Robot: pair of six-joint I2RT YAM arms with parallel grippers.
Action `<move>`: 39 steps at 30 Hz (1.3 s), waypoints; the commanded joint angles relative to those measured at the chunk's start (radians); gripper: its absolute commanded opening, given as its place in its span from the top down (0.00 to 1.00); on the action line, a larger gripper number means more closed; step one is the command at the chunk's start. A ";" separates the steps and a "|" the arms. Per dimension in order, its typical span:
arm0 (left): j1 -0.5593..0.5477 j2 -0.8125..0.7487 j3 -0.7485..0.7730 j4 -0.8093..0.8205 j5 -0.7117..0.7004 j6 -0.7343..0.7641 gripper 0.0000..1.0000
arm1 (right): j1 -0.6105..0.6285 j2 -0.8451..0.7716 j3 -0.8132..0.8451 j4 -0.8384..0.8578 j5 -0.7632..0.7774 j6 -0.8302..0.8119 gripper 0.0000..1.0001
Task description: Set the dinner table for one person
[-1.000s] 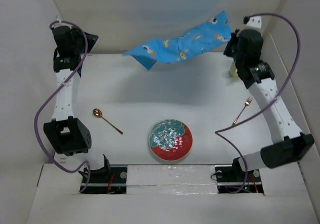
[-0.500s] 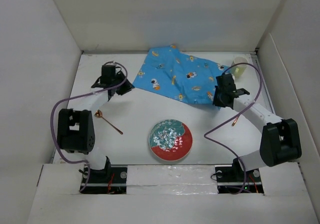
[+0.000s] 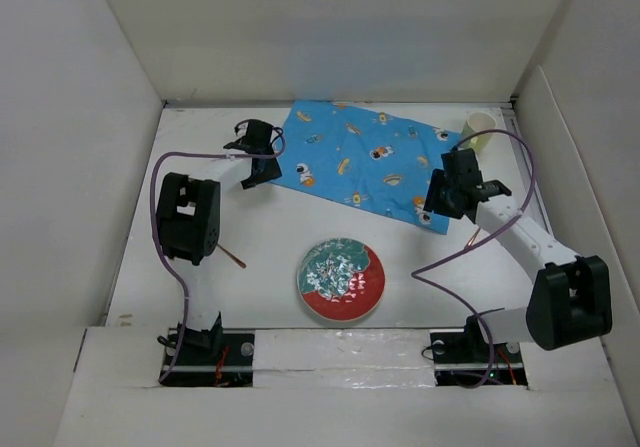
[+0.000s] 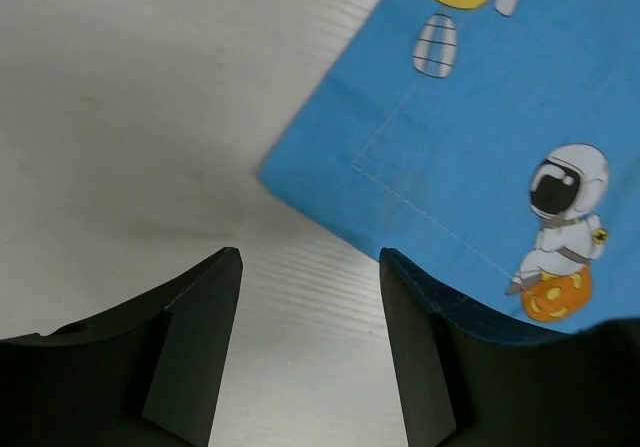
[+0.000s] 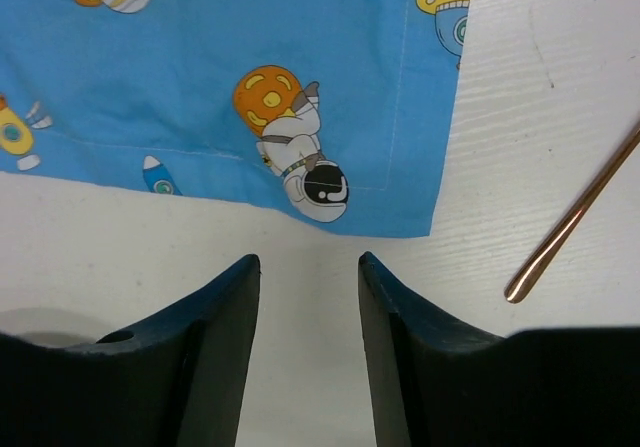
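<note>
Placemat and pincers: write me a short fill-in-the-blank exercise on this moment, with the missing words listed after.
1. The blue placemat lies spread on the dinner table, on the ____ side of the plate, away from the arm bases.
2. The left pincer and the right pincer are both ____, gripping nothing.
3. The plate is teal and ____.
4. In the right wrist view, the figure printed nearest the placemat's corner is an ____.
Missing words: far; open; red; astronaut.
</note>
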 commanded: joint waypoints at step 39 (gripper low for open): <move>0.044 0.050 0.006 -0.009 -0.017 -0.007 1.00 | -0.200 0.017 -0.027 0.196 -0.233 0.105 0.50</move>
